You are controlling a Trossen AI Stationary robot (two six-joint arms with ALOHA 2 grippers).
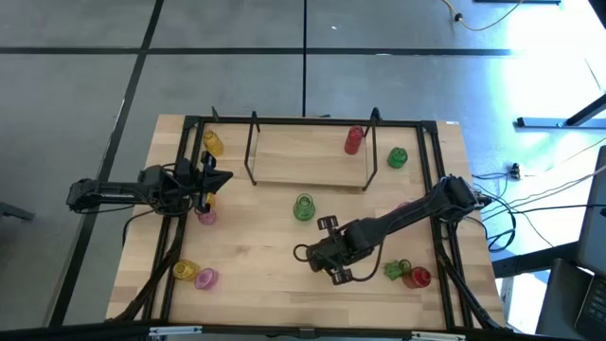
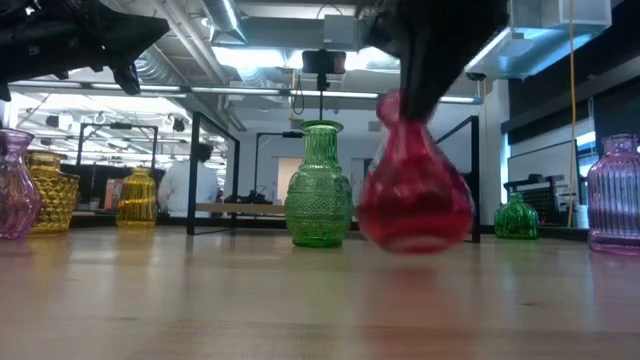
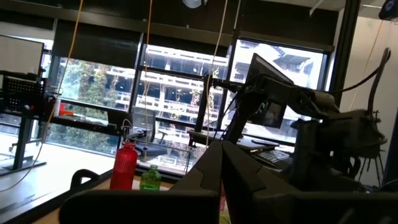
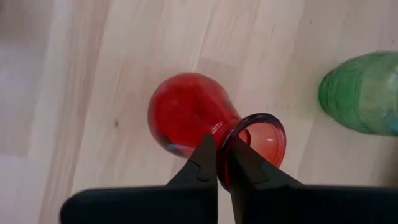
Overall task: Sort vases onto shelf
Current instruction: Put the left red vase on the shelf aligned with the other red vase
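Observation:
My right gripper is shut on a red glass vase, which also shows in the low view above the table's near middle. In the high view the gripper hides it. My left gripper is shut, raised and level over the table's left side, and touches nothing. The shelf carries one red vase standing on its base. A green vase stands in front of the shelf, and another green vase stands to its right. My right gripper pinches the red vase at its neck just below the flared rim, coming from above and pointing down. One fingertip lies on the outside of the neck, the other at the edge of the mouth. The vase hangs tilted below the fingers, its base just off the table.
A yellow vase and a pink one stand near the left arm. A yellow and a pink vase are near-left; a green and a red vase near-right. Black frame rails border the tabletop.

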